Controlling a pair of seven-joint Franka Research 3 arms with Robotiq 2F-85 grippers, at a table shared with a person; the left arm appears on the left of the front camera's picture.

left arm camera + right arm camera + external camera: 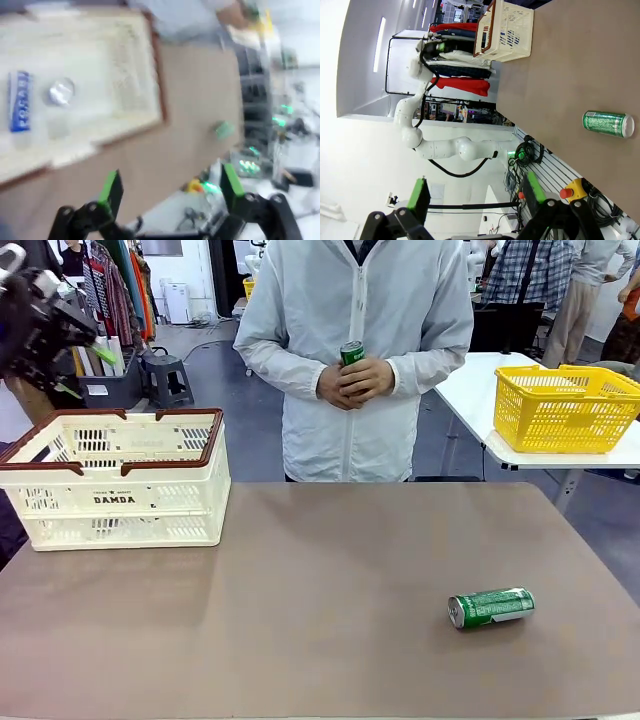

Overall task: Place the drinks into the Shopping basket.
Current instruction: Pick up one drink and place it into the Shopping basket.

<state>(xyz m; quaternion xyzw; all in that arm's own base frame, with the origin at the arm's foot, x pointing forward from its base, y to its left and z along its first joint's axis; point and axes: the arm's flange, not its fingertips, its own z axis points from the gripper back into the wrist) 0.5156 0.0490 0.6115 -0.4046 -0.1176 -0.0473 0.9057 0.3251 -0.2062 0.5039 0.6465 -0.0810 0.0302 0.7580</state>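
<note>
A green can lies on its side on the brown table at the right front; it also appears as the green can and, blurred. The person across the table holds another green can in both hands at chest height. The cream Shopping basket stands at the far left. Inside it lie a blue Pocari can and a second can showing its silver end. My left gripper hangs open above and behind the basket, its fingers holding nothing. My right gripper is open, high off the table.
A yellow mesh basket sits on a white side table at the back right. The brown table is bare between the Shopping basket and the lying can. The left wrist view is motion-blurred.
</note>
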